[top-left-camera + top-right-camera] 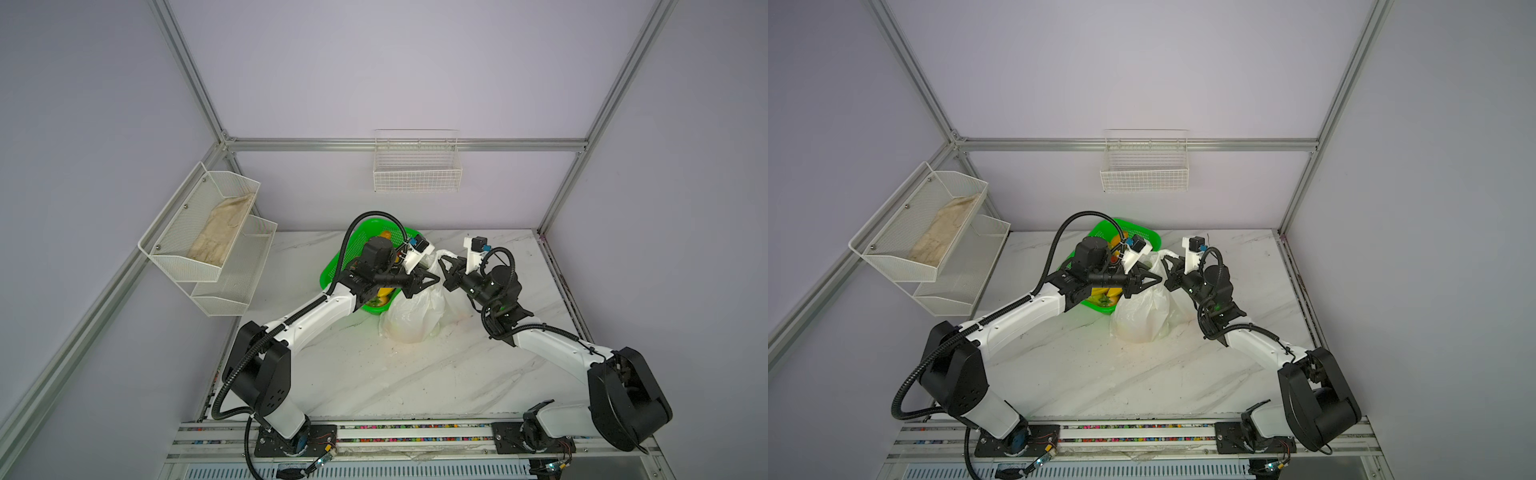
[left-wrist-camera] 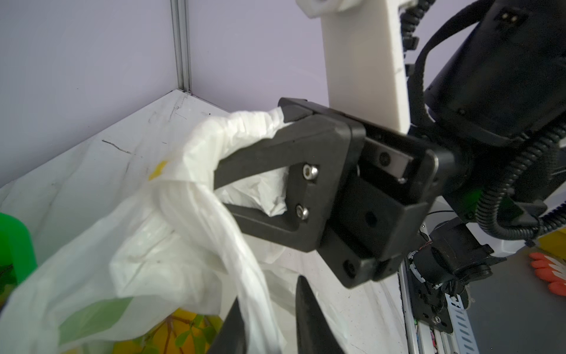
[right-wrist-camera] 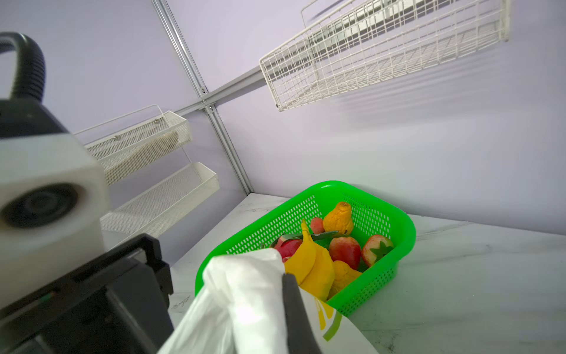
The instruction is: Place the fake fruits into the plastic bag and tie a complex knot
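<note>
Bare tabletop (image 1: 415, 382) fronting the plastic bag (image 1: 411, 320) is free; the green basket (image 1: 370, 232) crowds its far-left side.

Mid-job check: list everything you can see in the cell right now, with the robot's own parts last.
plastic bag: one, translucent white with yellow-green print, on the table beside the basket; contents hidden.
fake fruits: at least six, yellow and red, in the basket.
green basket: one, bright green, at the back of the table.
wire basket: one, white, on the back wall.
mesh shelf: one, two-tier, white, on the left wall.
cloth: one, beige, in the shelf's upper tier.
table: one, white marble.
left gripper: black, jaws apart around a bag strand.
right gripper: black, shut on the bag's handle.
</note>
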You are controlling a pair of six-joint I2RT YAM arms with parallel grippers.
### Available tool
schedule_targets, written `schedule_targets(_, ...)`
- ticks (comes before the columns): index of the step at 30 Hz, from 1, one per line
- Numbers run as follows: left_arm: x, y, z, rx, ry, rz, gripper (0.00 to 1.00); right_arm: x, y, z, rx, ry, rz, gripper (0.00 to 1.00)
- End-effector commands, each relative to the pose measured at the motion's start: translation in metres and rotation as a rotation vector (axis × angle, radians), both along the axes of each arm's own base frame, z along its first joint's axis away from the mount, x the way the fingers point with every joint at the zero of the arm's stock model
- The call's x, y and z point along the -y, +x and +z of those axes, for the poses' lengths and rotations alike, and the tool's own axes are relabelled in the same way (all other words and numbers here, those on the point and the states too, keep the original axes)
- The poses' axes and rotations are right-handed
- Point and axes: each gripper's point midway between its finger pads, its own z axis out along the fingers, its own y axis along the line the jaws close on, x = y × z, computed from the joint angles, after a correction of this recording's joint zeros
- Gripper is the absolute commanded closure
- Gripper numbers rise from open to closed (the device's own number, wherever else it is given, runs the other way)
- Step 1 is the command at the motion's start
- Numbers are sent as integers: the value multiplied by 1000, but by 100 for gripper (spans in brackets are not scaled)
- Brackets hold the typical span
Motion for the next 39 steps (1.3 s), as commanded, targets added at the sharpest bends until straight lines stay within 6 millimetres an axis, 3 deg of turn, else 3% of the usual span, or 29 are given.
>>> schedule_targets(1,2,-8,11,2,-90,24,73,5,-18,46,99,138,56,100)
schedule_targets(12,-4,-25,10,6,-176,-3,54,5,-33,34,140,90,228,100)
schedule_targets(21,-27,-30,41,38,-214,-54,33,5,-36,25,198,6,304,100)
schedule_targets(24,-41,-23,55,49,-231,-47,23,4,-32,17,190,-13,324,100)
schedule_targets(27,-56,-11,68,66,-245,-6,22,3,-33,15,196,-25,345,100)
schedule_targets(30,-69,2,78,82,-251,38,34,1,-34,15,205,-35,360,100)
schedule_targets(35,-66,11,71,121,-173,19,67,0,-33,17,204,-31,381,100)
schedule_targets(39,-58,5,67,164,-149,-43,77,-3,-34,20,203,-28,404,100)
